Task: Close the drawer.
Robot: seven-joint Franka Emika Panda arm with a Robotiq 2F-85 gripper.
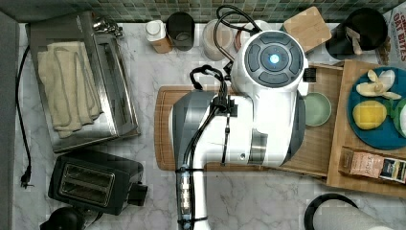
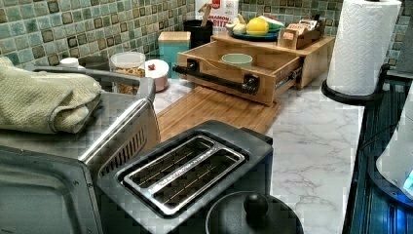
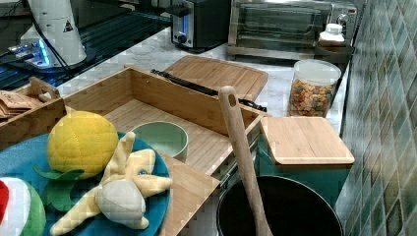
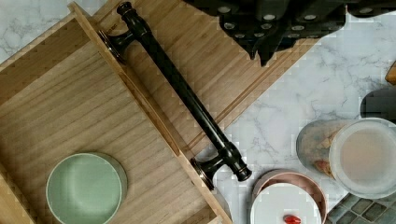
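Observation:
The drawer [image 2: 229,73] stands pulled out over the cutting board [image 2: 214,109], its light-wood tray [image 4: 70,107] holding a pale green bowl [image 4: 86,189]. A long black bar handle [image 4: 182,93] runs across the drawer's front on two brackets; the same handle [image 2: 214,78] faces the toaster in the left view. My gripper [image 4: 266,46] hangs above the cutting board just outside the handle, shut with nothing in it and not touching the bar. In the top view my white arm [image 1: 268,96] covers the front part of the drawer [image 1: 318,148].
The wooden top panel carries a blue plate [image 1: 378,136] of toy fruit. Jars [image 4: 369,156] and a pink-rimmed bowl [image 4: 285,200] stand near the handle's end. A teal box with a wooden lid [image 3: 305,140], a toaster [image 1: 95,182] and a paper towel roll [image 2: 363,44] surround the board.

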